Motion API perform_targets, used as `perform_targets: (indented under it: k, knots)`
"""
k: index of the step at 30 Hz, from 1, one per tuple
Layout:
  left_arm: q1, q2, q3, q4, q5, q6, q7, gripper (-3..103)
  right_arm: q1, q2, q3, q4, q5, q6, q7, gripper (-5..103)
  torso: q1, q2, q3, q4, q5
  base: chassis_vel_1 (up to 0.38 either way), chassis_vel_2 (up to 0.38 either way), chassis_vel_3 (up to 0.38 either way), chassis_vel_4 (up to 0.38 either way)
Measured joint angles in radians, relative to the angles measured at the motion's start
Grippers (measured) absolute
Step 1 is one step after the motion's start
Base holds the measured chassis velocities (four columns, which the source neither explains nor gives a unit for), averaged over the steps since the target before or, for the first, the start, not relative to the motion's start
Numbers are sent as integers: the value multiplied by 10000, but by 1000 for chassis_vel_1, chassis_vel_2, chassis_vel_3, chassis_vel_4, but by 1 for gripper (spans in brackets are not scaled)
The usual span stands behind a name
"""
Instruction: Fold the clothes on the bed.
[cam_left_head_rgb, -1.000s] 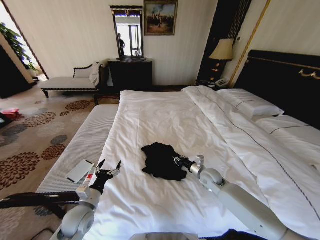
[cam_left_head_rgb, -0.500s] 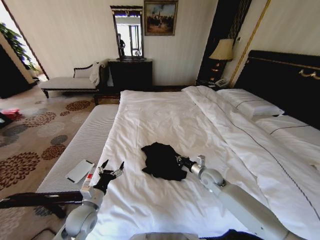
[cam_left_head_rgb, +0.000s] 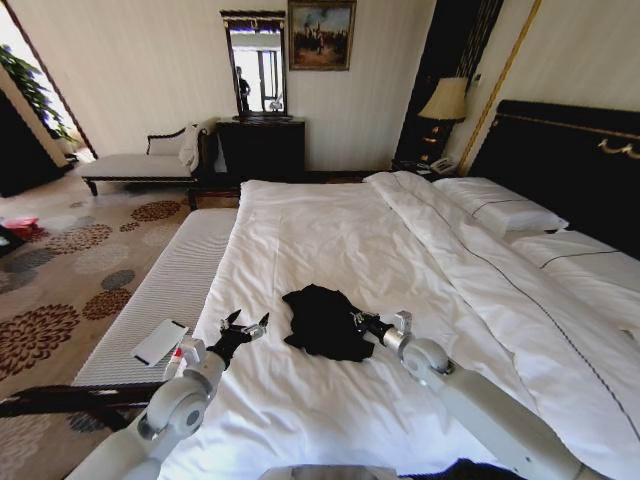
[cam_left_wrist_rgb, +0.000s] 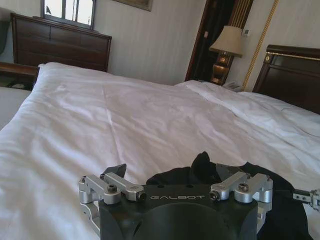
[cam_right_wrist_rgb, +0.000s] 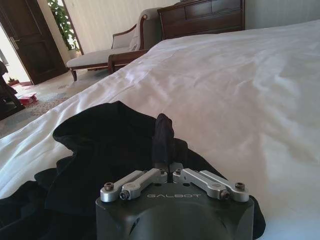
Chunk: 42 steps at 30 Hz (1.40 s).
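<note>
Right gripper (cam_right_wrist_rgb: 167, 167) pinching black T-shirt (cam_left_head_rgb: 320, 320) fold

The crumpled black soft-fabric T-shirt (cam_left_head_rgb: 320, 322) lies bunched, so any lettering on it is folded out of sight. In the right wrist view its lower part runs off the picture's edge, and the right pincer (cam_right_wrist_rgb: 167, 167) covers the pinched ridge of cloth where the fingertips meet. In the left wrist view the left pincer's (cam_left_wrist_rgb: 176, 176) black housing hides the shirt's near side. The large white-sheeted bed (cam_left_head_rgb: 330, 230) is cut off at the head view's right and lower edges.
</note>
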<state>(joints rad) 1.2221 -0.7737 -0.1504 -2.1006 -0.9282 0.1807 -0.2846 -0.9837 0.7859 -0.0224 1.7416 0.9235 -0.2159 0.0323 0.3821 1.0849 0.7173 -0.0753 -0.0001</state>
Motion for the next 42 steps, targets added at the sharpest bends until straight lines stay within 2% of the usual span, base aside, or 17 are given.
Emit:
perform_targets:
  k: [3,5,6,11,16,22,24,37,38,42]
  knots:
    - [-676,67,519,183,-264,63,-127,103,-45,-4,7,0,-20,3,0,0,-1,0,0,-2,1,0,0,0,0]
    - [-1529,-30,1280,564,-629,123,-300,100,-101,7,8,0,-57,6,4,0,0,0,0,1,1,0,0,0,0]
    - [-1529,-30,1280,564,-629,123,-300,100,-101,7,8,0,-57,6,4,0,0,0,0,1,1,0,0,0,0]
    - [-2190,-659,2104,1122,-1047,229,-580,96,-173,-49,40,72,-65,6,32,0,0,0,0,1,1,0,0,0,0]
    - [-2337,-1016,2377,1401,-1092,247,-655,95,-218,-155,155,104,-54,6,33,0,0,0,0,2,0,0,0,0,0]
    - [-2878,-1580,2809,1909,-1293,268,-849,88,-314,-209,239,172,-40,6,33,0,0,0,0,0,1,0,0,0,0]
    - [-3078,-1674,2987,2092,-1375,272,-898,93,-337,-186,245,182,-39,7,35,0,0,0,0,0,2,0,0,0,0]
    - [-3697,-2256,3483,3043,-1487,291,-1021,89,-428,-163,337,267,-18,7,64,0,0,0,0,0,1,0,0,0,0]
    - [-3749,-2328,3540,3206,-1329,286,-973,85,-419,-168,331,274,-12,7,73,0,0,0,0,0,2,0,0,0,0]
    - [-3807,-2529,3635,3459,-1197,275,-936,88,-404,-171,305,295,-5,4,95,0,0,0,0,0,1,0,0,0,0]
